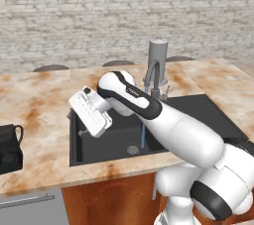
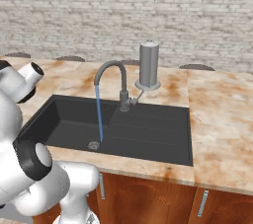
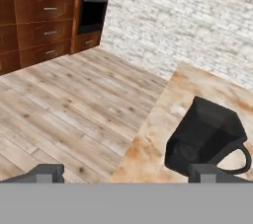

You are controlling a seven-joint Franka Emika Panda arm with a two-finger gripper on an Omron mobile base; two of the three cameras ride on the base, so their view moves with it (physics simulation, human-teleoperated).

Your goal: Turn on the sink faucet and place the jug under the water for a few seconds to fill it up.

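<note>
The sink faucet [image 2: 110, 69] is running: a thin blue stream of water [image 2: 99, 115] falls from its arched spout to the drain in the black sink [image 2: 148, 134]. The same water [image 1: 143, 136] shows behind my arm in the left base view. The small black jug [image 1: 10, 147] stands upright on the counter, far left of the sink [image 1: 94, 147]. My white hand [image 1: 91, 111] hovers over the sink's left end, facing the jug. In the hand view my gripper [image 3: 127, 173] is open and holds nothing. The jug [image 3: 207, 136] lies ahead, just beyond the right fingertip [image 3: 207, 171], its loop handle to the right.
A tall plain grey cylinder [image 2: 148, 64] stands on the counter behind the faucet. The marbled counter [image 1: 44, 105] runs left to an edge just past the jug, with wooden floor [image 3: 64, 114] and cabinets beyond. A brick wall backs the counter.
</note>
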